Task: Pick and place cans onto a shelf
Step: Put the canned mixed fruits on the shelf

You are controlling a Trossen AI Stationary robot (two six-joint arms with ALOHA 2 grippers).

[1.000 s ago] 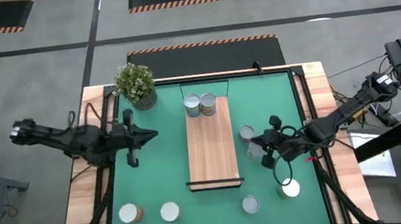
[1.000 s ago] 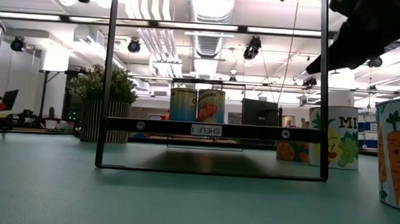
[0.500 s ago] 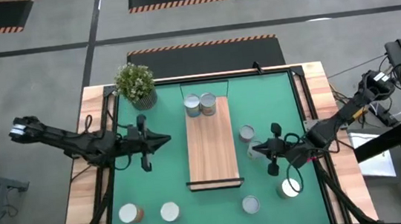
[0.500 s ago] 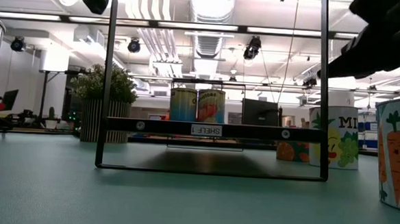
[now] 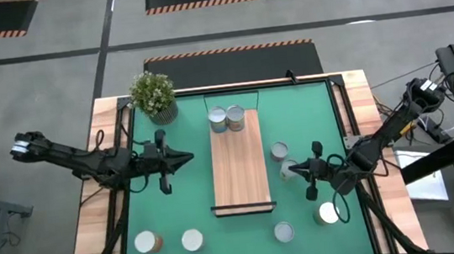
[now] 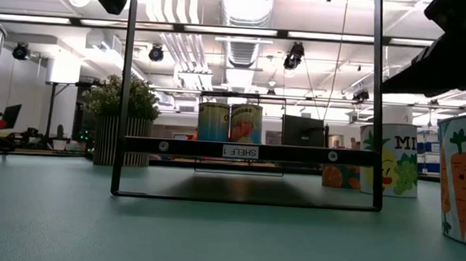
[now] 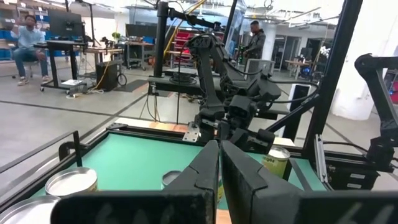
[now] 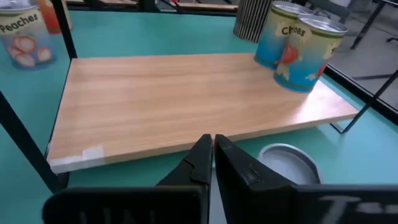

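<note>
My right gripper (image 5: 289,169) hangs empty, fingers closed together, directly over one can (image 8: 287,163) just beside the shelf (image 5: 239,170), which runs 12-to-6 at my 9 o'clock. Another can (image 5: 278,150) stands at 12. My left gripper (image 5: 190,157), also closed, waits across the shelf.

"Peaches" on a can (image 8: 22,34)
</note>
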